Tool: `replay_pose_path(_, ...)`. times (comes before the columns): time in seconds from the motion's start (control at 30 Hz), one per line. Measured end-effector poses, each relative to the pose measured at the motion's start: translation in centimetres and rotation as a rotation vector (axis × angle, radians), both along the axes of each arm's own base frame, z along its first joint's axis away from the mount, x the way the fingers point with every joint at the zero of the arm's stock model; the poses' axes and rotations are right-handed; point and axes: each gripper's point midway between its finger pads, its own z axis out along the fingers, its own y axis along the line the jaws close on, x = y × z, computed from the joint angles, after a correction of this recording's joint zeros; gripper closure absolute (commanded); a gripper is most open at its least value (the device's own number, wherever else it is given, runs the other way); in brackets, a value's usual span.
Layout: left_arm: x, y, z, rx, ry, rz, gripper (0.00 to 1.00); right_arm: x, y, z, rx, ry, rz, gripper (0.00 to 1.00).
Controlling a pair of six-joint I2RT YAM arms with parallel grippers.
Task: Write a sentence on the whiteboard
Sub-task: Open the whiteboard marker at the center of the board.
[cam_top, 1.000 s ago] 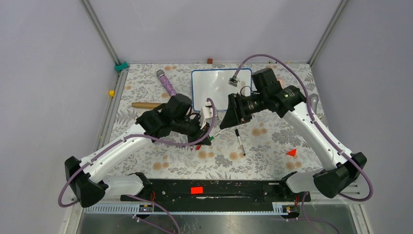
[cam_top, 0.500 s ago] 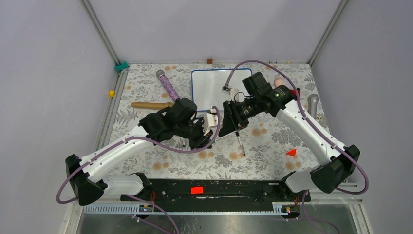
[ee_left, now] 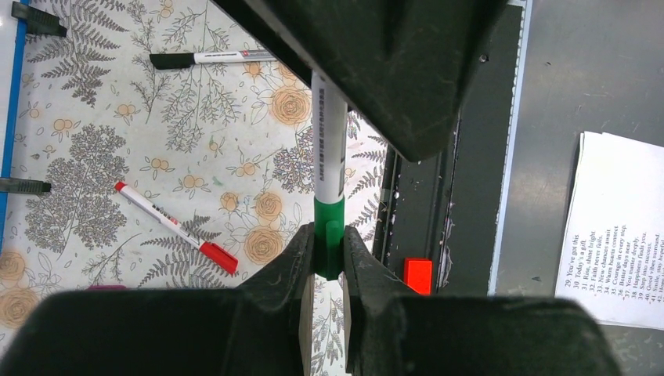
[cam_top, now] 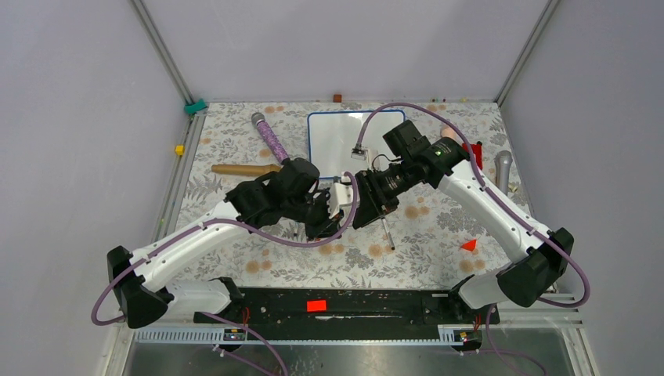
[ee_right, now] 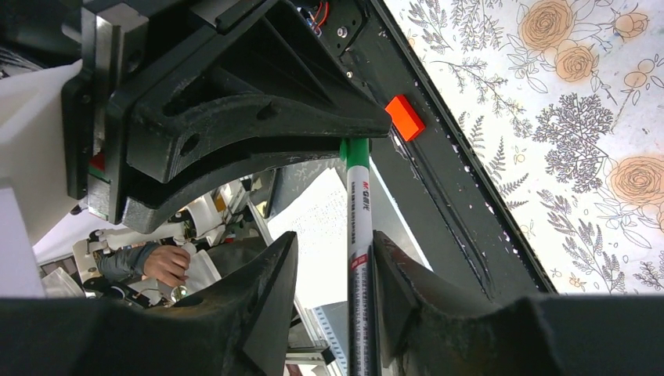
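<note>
The whiteboard (cam_top: 335,139) lies at the back centre, blue-framed, and no sentence shows on its white face. Its blue edge with black clip feet shows in the left wrist view (ee_left: 9,141). My left gripper (ee_left: 329,236) is shut on the green cap of a white marker (ee_left: 330,141), held in the air. My right gripper (ee_right: 335,257) faces it, jaws apart around the marker's barrel (ee_right: 359,227), which rests against one finger (ee_right: 399,282). In the top view the left gripper (cam_top: 337,213) and the right gripper (cam_top: 362,208) meet in front of the board.
A black-capped marker (cam_top: 386,231) and a red-capped marker (ee_left: 168,227) lie on the floral cloth. A purple microphone (cam_top: 268,135), a wooden stick (cam_top: 239,168) and a red triangle (cam_top: 469,245) lie around. A printed sheet (ee_left: 618,227) lies beyond the table's near edge.
My right gripper has moved nearer, away from the board, to meet the left gripper and now straddles the marker's barrel. The left gripper shifted slightly right with the marker.
</note>
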Motion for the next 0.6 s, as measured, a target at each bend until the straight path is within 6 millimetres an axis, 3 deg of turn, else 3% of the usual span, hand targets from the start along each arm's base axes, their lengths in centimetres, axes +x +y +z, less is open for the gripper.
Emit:
replay_pose_path(0.23, -0.08, 0.07, -0.02, 0.007, -0.007, -0.010, 1.00, 0.18, -0.05, -0.37, -0.013, -0.002, -0.011, 0.66)
replay_pose_path(0.43, -0.14, 0.24, -0.17, 0.016, -0.009, -0.013, 1.00, 0.39, -0.04, -0.82, -0.026, 0.002, -0.026, 0.99)
replay_pose_path(0.6, 0.05, 0.30, -0.24, 0.023, -0.020, -0.006, 1.00, 0.51, -0.07, -0.93, -0.030, -0.006, -0.028, 1.00)
